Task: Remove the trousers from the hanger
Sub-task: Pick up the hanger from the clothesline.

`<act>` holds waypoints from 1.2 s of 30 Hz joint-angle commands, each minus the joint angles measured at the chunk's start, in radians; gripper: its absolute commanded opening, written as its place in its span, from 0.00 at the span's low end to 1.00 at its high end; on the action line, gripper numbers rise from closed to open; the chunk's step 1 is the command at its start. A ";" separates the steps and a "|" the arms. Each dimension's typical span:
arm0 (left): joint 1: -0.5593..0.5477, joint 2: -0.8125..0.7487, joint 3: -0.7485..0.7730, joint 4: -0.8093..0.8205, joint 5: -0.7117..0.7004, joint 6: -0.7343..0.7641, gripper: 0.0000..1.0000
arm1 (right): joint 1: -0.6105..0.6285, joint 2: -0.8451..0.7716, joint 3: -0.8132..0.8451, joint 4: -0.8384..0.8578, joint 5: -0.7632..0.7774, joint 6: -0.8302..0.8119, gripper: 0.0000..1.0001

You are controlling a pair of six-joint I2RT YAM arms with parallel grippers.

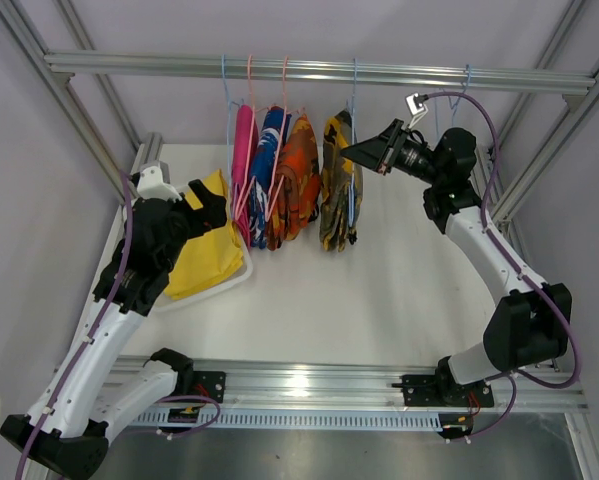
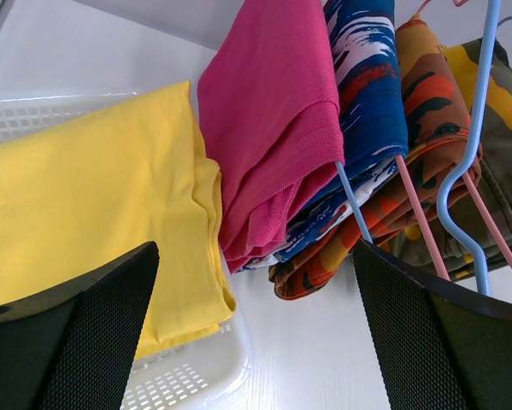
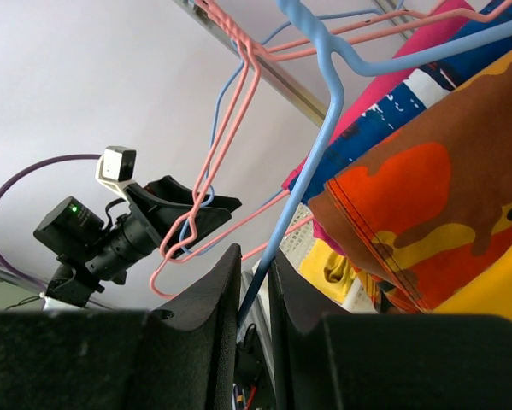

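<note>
Top: left gripper [image 1: 214, 210] spread wide above yellow trousers [image 1: 204, 258] in basket [image 1: 241, 275]. Right gripper [image 1: 353, 151] just right of yellow-dark camouflage trousers [image 1: 335, 195] hanging from rail [image 1: 399, 73].
Left wrist: pink trousers [image 2: 273, 128] hang ahead.
Right wrist: gripper clenched on blue hanger [image 3: 311, 128] wire.

Yellow trousers [image 1: 207, 245] lie flat; magenta pair [image 1: 243, 150], blue-white pair [image 1: 270, 165], orange camouflage pair [image 1: 297, 180] and yellow-dark camouflage pair [image 1: 336, 190] hang side by side.

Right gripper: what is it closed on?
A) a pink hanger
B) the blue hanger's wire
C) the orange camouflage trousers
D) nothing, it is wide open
B: in the right wrist view, the wire of the blue hanger runs down into the narrow gap between the fingers of the right gripper, which pinch it.
</note>
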 commanded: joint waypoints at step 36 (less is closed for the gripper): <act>-0.060 -0.012 -0.004 0.067 0.080 0.076 0.99 | 0.074 -0.287 0.149 -0.213 0.170 -0.299 0.00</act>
